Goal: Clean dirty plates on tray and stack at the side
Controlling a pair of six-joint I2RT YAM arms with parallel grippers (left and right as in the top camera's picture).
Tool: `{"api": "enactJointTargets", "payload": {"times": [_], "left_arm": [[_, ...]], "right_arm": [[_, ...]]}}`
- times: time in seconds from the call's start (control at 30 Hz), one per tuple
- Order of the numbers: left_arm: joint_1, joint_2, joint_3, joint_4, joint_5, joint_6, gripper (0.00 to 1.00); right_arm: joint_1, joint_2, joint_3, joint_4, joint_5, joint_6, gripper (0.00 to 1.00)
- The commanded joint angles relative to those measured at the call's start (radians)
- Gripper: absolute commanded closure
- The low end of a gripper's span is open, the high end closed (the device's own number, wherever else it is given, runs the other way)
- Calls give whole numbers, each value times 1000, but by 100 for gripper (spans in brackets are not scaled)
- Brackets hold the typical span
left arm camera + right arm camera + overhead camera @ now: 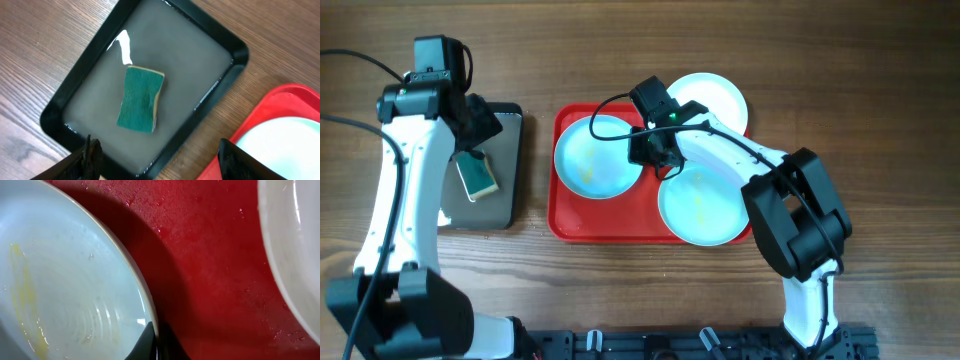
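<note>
- The right claw is clenched on the rim of an aqua plate. In the right wrist view its dark fingertips meet right at that edge, one over the plate and one over the red tray.
- From this claw the held plate spreads out toward the left arm's side. It lies flat in the red tray, with a yellow streak across its face.
- A second aqua plate, also smeared with yellow, lies in the tray just beside the claw on the robot's base side, partly under the right arm.
- The white plate lies beyond the claw on the far side and overhangs the tray's far corner.
- Water droplets dot the bare red floor beside the fingertips.
- The left claw is released, its fingers wide apart, and hovers over a dark tray.
- A green sponge lies in the wet dark tray, below the left claw, untouched.
- Both trays rest side by side on the wooden tabletop.
</note>
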Motion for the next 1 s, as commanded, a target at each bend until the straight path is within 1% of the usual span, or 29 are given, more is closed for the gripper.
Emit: {"api": "enactJointTargets", "payload": {"times": [0.0,0.03,0.07,0.13,0.2,0.23,0.3,0.47,0.53,0.67,0.83,0.97], "left_arm": [[66,98,-10,35,-20,-11,31],[82,121,-10,42,-19,-11,39],[92,138,-10,45,-16,-11,44],[112,180,-10,43,-6,-10,48],[121,232,-10,39,23,-5,48],[121,260,-10,40,54,19,49],[121,294,-18,40,84,31,58],[123,317,-90,61,90,60,57],[123,317,-135,100,122,92,58],[124,318,-182,162,127,94,57],[131,318,-180,193,127,95,60],[131,298,-104,137,127,95,62]], "right_arm": [[3,32,15,1,11,21,96],[3,32,15,1,11,22,96],[3,32,15,1,11,21,96],[3,32,15,1,12,21,96],[2,32,15,1,12,22,96],[2,32,15,1,12,22,96],[2,32,15,1,12,21,96],[2,32,15,4,12,22,96],[2,32,15,7,12,21,96],[2,32,15,7,11,22,96],[3,32,15,9,11,21,96],[3,32,15,13,11,22,96]]}}
